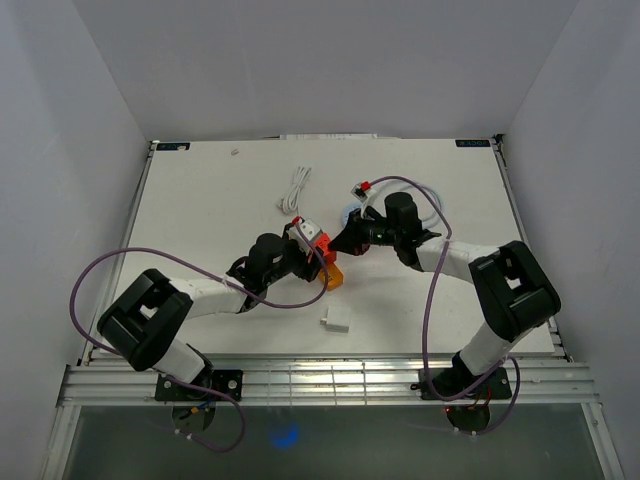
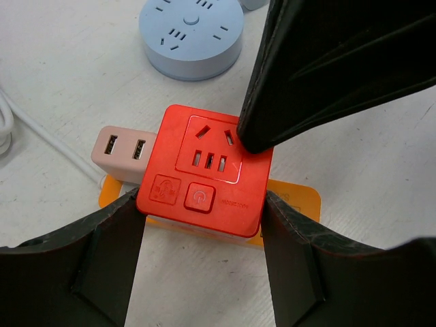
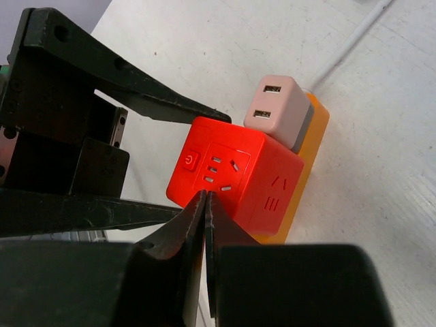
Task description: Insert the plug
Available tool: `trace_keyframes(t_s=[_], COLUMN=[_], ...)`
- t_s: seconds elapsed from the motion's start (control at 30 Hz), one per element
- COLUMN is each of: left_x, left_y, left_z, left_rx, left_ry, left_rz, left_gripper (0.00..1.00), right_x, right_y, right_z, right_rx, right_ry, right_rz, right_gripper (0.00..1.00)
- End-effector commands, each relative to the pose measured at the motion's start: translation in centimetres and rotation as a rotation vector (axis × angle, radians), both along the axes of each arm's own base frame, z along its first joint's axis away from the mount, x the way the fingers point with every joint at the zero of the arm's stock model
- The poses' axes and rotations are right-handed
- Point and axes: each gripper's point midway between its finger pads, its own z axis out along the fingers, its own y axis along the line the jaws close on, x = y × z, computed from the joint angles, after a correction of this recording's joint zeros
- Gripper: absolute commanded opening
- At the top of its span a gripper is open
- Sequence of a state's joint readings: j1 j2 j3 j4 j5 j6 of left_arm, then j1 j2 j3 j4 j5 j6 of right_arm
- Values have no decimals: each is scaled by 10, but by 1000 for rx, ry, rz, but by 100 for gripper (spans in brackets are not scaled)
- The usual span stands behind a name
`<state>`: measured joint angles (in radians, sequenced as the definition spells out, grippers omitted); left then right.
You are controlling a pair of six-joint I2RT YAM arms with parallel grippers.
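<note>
A red socket cube (image 1: 318, 240) (image 2: 204, 170) (image 3: 266, 170) sits on an orange base (image 2: 300, 201) with a pink USB charger (image 2: 122, 153) (image 3: 279, 109) plugged into its side. My left gripper (image 1: 305, 245) (image 2: 201, 204) is shut on the cube, one finger against each side. My right gripper (image 1: 345, 240) (image 3: 205, 197) is shut, nothing showing between its jaws, and its tip rests on the cube's socket face. Its dark fingers (image 2: 327, 61) cover the cube's far corner in the left wrist view. A small white block (image 1: 335, 320), perhaps the plug, lies on the table nearer the arms.
A round pale-blue power strip (image 2: 191, 30) (image 1: 348, 213) lies just beyond the cube. A coiled white cable (image 1: 293, 190) lies further back, and one strand runs past the charger (image 2: 41, 136). Purple arm cables loop over the table.
</note>
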<state>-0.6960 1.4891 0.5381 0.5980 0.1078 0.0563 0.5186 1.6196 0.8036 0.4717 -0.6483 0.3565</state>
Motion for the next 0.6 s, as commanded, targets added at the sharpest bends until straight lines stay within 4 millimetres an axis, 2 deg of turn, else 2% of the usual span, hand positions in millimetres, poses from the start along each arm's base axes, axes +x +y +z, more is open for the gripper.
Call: trace_keyframes(t_s=[0.0, 0.1, 0.13, 0.23, 0.27, 0.37, 0.4, 0.47, 0.53, 0.57], left_x=[-2, -3, -3, -2, -3, -2, -2, -2, -2, -2], left_y=[-3, -3, -3, -3, -4, -3, -3, -4, -4, -4], left_z=[-4, -4, -3, -2, -2, -3, -2, -3, -4, -3], left_rx=[17, 14, 14, 15, 17, 20, 20, 22, 23, 23], left_ry=[21, 22, 20, 19, 19, 20, 20, 23, 24, 23], left_rz=[-14, -16, -17, -17, -19, -15, -15, -17, -17, -20], left_gripper=[0, 0, 0, 0, 0, 0, 0, 0, 0, 0], right_x=[4, 8, 14, 18, 22, 24, 24, 21, 13, 1], right_y=[12, 14, 17, 23, 27, 28, 28, 28, 28, 29], right_z=[15, 32, 44, 65, 83, 113, 116, 115, 80, 47], right_rx=[36, 60, 67, 69, 85, 104, 108, 118, 89, 73], right_ry=[0, -27, -40, -50, -83, -126, -131, -118, -45, 16], right_rz=[37, 33, 30, 46, 52, 38, 33, 28, 30, 46], right_gripper=[8, 8, 8, 8, 8, 8, 8, 8, 8, 8])
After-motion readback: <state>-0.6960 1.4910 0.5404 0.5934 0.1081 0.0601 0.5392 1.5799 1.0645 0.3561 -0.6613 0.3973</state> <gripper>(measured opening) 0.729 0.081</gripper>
